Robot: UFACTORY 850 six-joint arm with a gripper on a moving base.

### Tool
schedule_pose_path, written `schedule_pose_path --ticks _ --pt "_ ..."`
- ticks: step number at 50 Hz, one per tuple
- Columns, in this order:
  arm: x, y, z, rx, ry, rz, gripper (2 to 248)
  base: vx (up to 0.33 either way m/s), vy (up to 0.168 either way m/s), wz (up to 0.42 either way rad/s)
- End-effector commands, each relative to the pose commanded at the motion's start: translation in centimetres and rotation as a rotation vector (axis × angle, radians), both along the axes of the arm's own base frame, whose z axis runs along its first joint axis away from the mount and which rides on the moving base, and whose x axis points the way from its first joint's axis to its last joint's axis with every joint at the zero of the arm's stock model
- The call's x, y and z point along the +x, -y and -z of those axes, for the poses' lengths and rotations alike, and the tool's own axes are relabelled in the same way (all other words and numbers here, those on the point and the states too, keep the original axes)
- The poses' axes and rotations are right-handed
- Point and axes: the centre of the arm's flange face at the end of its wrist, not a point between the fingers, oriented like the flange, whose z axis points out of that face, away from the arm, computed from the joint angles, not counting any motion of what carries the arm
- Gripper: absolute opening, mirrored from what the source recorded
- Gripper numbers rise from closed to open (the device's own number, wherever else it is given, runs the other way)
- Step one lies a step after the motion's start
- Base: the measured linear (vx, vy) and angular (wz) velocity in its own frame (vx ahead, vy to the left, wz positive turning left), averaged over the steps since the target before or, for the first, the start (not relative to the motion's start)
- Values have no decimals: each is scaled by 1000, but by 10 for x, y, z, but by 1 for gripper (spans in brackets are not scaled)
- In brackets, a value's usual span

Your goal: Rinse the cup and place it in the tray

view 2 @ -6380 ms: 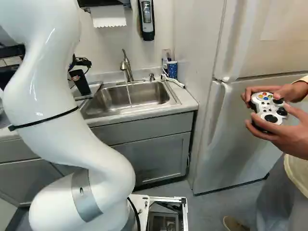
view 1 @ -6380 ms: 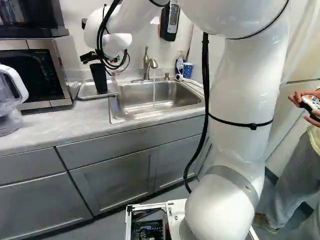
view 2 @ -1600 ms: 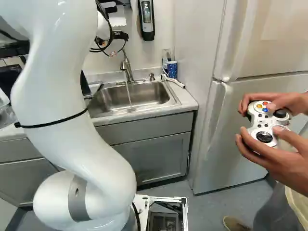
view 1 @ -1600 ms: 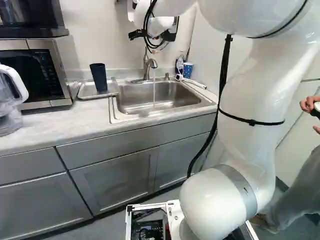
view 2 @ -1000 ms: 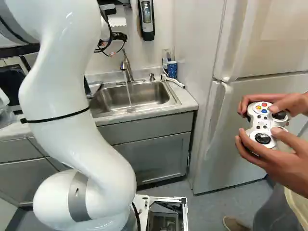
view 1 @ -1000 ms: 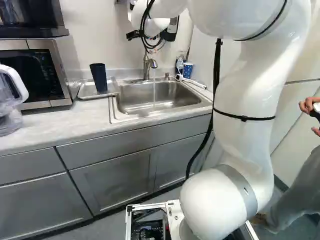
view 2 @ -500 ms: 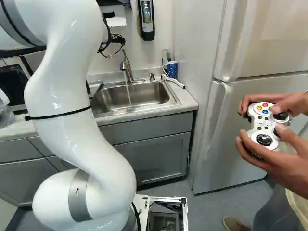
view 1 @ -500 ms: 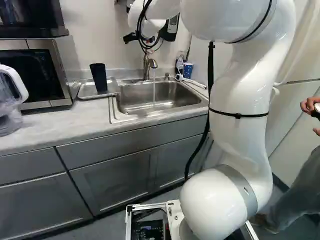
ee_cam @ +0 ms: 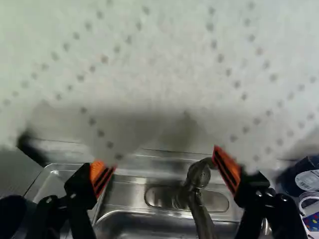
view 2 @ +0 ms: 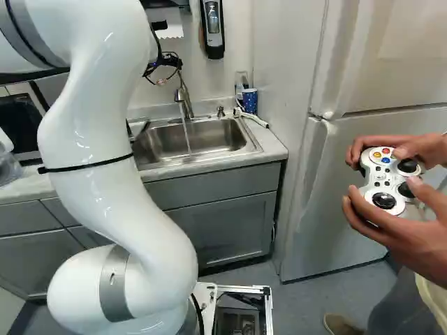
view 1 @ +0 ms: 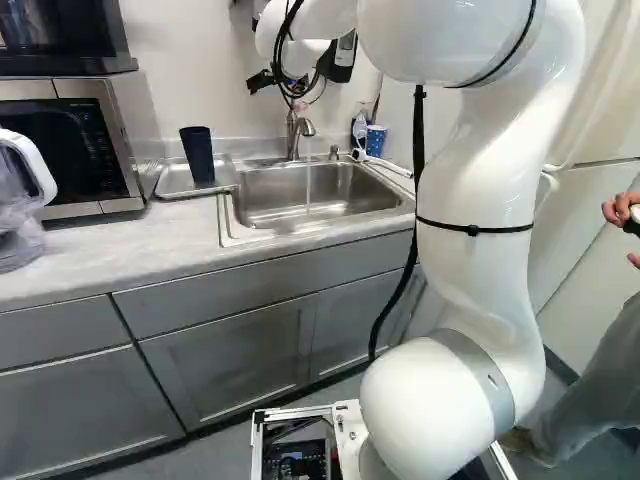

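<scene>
The white arm [view 1: 480, 190] reaches toward the stainless-steel sink [view 1: 355, 185], just beside the metal tray [view 1: 174, 187]. Water [view 1: 308, 185] runs from the faucet [view 1: 293, 135]; near it, the gripper [view 1: 262, 80] has its orange-padded fingers [ee_cam: 103, 175] spread apart. The dark tumbler [view 1: 198, 155] stands upright in the tray.

Open air lies over the front of the sink [view 1: 310, 222], with 1 faucet [view 1: 293, 137] and 1 hanging paper towel [view 2: 171, 31] behind.
</scene>
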Motion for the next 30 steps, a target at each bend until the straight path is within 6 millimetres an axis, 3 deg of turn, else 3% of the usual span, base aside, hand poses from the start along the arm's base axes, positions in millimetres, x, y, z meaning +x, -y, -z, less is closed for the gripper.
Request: schedule_pose_path --ticks 30 --pt "-13 1 -1 -3 -10 -5 247 0 0 0"
